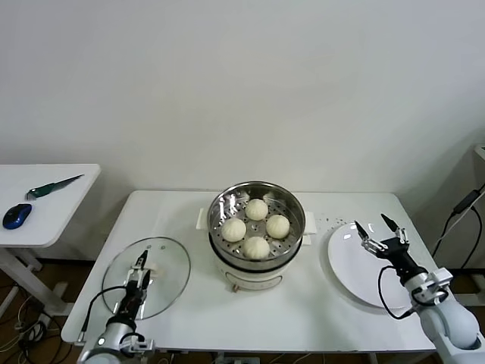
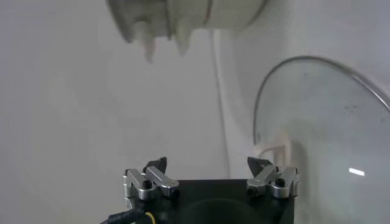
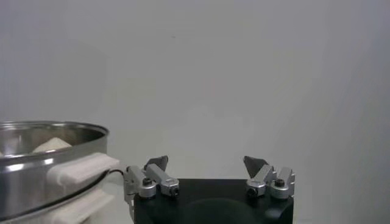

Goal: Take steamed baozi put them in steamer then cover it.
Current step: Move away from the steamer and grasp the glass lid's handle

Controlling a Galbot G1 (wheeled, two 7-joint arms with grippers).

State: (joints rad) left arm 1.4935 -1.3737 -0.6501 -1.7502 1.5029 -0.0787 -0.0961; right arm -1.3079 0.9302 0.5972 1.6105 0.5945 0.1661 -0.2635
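Several cream-white baozi (image 1: pixel 256 227) sit inside the shiny steel steamer (image 1: pixel 220 201) on its white pot base at the table's middle. The clear glass cover (image 1: pixel 168 262) lies flat on the table to the steamer's left, and also shows in the left wrist view (image 2: pixel 329 122). My left gripper (image 1: pixel 141 271) is open well above the cover. My right gripper (image 1: pixel 381 231) is open and empty above the white plate (image 1: pixel 356 265), to the right of the steamer (image 3: pixel 36 164).
A side table (image 1: pixel 45 205) at the far left holds a blue mouse (image 1: pixel 17 215) and a green-handled knife (image 1: pixel 51 186). Cables hang off the right of the table.
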